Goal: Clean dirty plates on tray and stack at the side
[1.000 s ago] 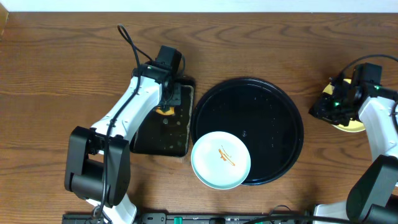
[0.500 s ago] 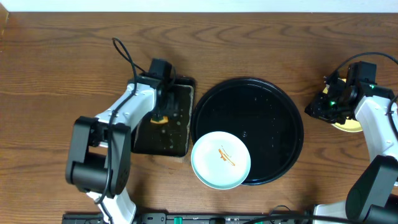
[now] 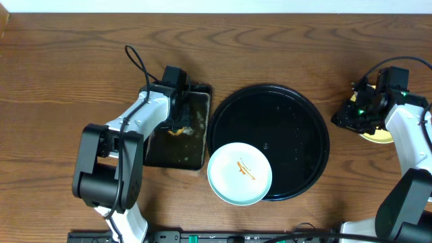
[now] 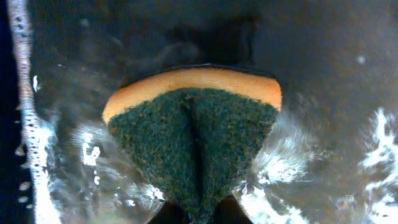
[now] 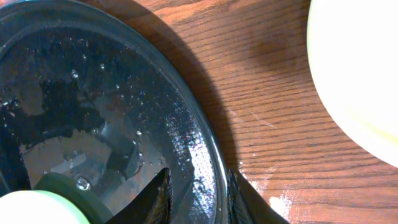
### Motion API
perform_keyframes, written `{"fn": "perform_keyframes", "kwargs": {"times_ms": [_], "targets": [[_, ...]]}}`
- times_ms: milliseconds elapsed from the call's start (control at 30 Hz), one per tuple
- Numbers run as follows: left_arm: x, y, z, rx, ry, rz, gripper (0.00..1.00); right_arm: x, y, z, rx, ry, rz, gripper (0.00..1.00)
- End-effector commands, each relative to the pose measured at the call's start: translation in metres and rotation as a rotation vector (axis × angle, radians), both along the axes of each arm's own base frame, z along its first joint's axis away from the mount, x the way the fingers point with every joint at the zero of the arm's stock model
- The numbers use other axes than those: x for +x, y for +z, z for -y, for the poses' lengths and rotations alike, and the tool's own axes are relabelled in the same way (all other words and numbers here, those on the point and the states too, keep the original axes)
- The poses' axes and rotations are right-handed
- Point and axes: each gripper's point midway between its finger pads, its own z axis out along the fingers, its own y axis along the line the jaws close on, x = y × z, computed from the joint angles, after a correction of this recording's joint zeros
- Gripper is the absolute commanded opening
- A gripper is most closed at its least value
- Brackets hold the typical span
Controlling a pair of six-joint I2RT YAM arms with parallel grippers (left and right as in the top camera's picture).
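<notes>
Pinching a green-and-orange sponge [image 4: 193, 143] left of the round glossy black tray [image 3: 297, 115], the left gripper [image 3: 179, 127] lies nearest the sauced mint-blue round plate [image 3: 239, 173] overhanging its front-left rim

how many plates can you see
2: a mint plate over the tray at its near-left rim, and a yellow plate right of the tray, partly under the right gripper. More may be hidden beneath.

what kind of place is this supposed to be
Most likely a robot lab bench set up as a mock dishwashing station: two robot arms at a wooden table, a wet black tray with a sauce-streaked plate on its edge, and a sponge in a pan of water.
</notes>
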Motion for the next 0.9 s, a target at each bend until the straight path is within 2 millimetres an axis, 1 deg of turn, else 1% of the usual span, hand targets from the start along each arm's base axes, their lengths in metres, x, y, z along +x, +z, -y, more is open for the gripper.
{"fn": "perform_keyframes", "kwargs": {"times_ms": [0, 33, 67, 133, 200, 233, 367, 433, 533, 733, 767, 800, 867], "targets": [[0.007, 0.026, 0.009, -0.059, -0.035, 0.06, 0.16, 0.001, 0.0, -0.001, -0.012, 0.02, 0.004, 0.28], [0.008, 0.031, 0.009, -0.062, -0.035, 0.073, 0.24, 0.001, 0.0, 0.0, -0.015, 0.019, 0.003, 0.28], [0.009, 0.035, 0.009, -0.064, -0.036, 0.086, 0.41, 0.001, 0.0, 0.0, -0.018, 0.019, 0.002, 0.28], [0.012, 0.044, 0.01, -0.07, -0.036, 0.115, 0.59, 0.001, 0.0, 0.0, -0.018, 0.019, 0.002, 0.27], [0.015, 0.047, 0.011, -0.074, -0.036, 0.132, 0.65, 0.001, 0.0, 0.0, -0.018, 0.019, 0.002, 0.28], [0.016, 0.047, 0.011, -0.075, -0.036, 0.137, 0.65, 0.001, 0.0, 0.0, -0.018, 0.019, 0.002, 0.28], [0.025, 0.043, 0.013, -0.08, -0.037, 0.161, 0.66, 0.001, 0.0, 0.0, -0.018, 0.018, 0.002, 0.27], [0.027, 0.037, 0.013, -0.079, -0.036, 0.156, 0.65, 0.001, 0.0, 0.0, -0.018, 0.019, 0.002, 0.28], [0.026, 0.025, 0.013, -0.074, -0.035, 0.132, 0.66, 0.0, 0.0, 0.0, -0.018, 0.019, 0.002, 0.28], [0.018, -0.008, 0.012, -0.058, -0.025, 0.048, 0.66, 0.0, 0.0, 0.0, -0.017, 0.018, 0.001, 0.28], [0.017, -0.012, 0.011, -0.057, -0.016, 0.036, 0.64, 0.0, 0.0, 0.0, -0.018, 0.018, 0.001, 0.27], [0.015, -0.016, 0.011, -0.054, -0.014, 0.024, 0.56, 0.0, 0.0, 0.0, -0.017, 0.018, 0.001, 0.27], [0.014, -0.018, 0.011, -0.053, -0.014, 0.018, 0.3, 0.0, 0.0, 0.0, -0.017, 0.018, 0.001, 0.27]]}}
